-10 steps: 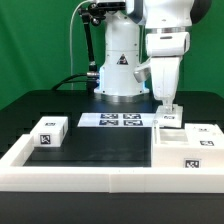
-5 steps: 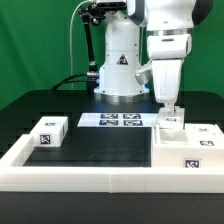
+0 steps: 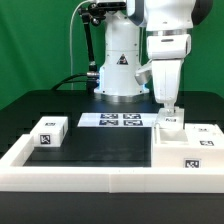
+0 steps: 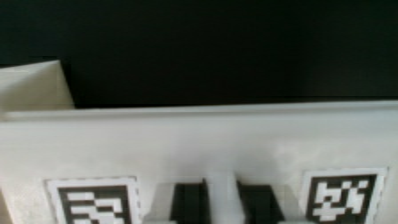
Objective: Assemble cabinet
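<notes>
The cabinet's large white box-shaped body [image 3: 186, 146] lies at the exterior view's right, with tags on its front. A small white tagged block [image 3: 172, 119] stands on its far edge. My gripper [image 3: 168, 108] reaches straight down onto that block. In the wrist view the white piece [image 4: 196, 140] fills the lower half of the frame with a tag at each side, and my gripper [image 4: 221, 203] has its dark fingers [image 4: 185, 203] pressed against a narrow white strip between them. A second white tagged block [image 3: 48, 132] lies alone at the exterior view's left.
The marker board [image 3: 122, 121] lies flat on the black table in front of the arm's base. A low white border rail [image 3: 90, 176] runs along the front and the left side. Another white tagged piece [image 3: 206, 130] sits at the far right.
</notes>
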`<state>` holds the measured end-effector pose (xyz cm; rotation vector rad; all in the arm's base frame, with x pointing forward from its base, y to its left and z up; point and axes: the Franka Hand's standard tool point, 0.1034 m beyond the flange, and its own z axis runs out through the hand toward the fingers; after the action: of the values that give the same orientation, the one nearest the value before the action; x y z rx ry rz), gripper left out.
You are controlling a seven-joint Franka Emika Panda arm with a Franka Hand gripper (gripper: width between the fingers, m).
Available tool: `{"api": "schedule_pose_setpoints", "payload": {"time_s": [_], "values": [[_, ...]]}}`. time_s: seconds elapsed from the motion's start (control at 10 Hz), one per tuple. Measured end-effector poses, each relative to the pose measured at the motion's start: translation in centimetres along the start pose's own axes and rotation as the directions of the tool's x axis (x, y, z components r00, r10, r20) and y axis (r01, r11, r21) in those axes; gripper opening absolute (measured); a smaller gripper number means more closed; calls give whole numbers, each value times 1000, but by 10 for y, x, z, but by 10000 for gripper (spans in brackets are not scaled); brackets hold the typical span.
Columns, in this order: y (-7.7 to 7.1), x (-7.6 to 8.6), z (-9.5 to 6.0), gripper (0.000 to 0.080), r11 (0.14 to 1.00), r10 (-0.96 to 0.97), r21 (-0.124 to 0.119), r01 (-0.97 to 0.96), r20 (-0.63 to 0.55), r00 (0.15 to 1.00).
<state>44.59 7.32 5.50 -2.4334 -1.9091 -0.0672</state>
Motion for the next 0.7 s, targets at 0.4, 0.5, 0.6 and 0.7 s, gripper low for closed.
{"api": "schedule_pose_setpoints", "payload": {"time_s": [0.4, 0.5, 0.6, 0.7], "values": [[4, 2, 0, 73, 1000, -12, -9, 12, -6, 1000], [4, 2, 0, 73, 1000, -10, -8, 10, -6, 1000], [4, 2, 0, 73, 1000, -10, -8, 10, -6, 1000], [4, 2, 0, 73, 1000, -10, -8, 10, -6, 1000]]}}
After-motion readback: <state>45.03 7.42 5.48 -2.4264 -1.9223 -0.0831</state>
